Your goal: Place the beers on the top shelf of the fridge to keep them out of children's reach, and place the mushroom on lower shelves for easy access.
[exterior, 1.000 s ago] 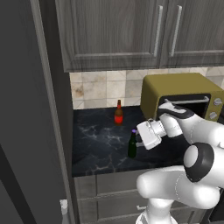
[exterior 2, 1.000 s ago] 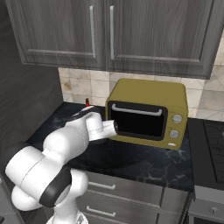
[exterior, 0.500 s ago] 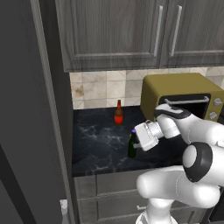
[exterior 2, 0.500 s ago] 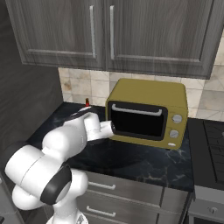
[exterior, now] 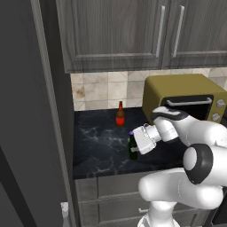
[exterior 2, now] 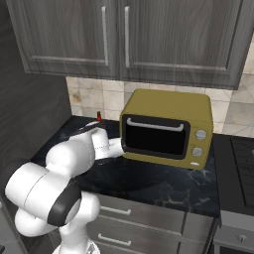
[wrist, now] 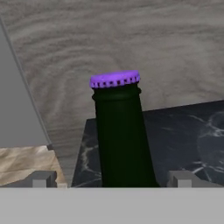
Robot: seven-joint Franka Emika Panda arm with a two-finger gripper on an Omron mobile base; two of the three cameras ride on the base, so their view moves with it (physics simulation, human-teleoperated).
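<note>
My claw point(wrist: 111, 177) sits level, its fingers spread wide to either side of the green beer point(exterior: 132, 148), not gripping. The bottle stands upright on the dark counter point(exterior: 102, 146), with the brown beer point(exterior: 119, 114) well behind by the tiled wall.

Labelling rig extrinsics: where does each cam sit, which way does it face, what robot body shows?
Left base view: behind-left of the arm, facing the black marble counter; arm lower right, pincer at the dark green glass bottle.
Right base view: behind-right, facing the mustard toaster oven; arm lower left.
Hand view: on the hand, looking along the pincer; fingertips flank the bottle.
Shared: both base views show the oven, the counter and the brown red-capped bottle.
</note>
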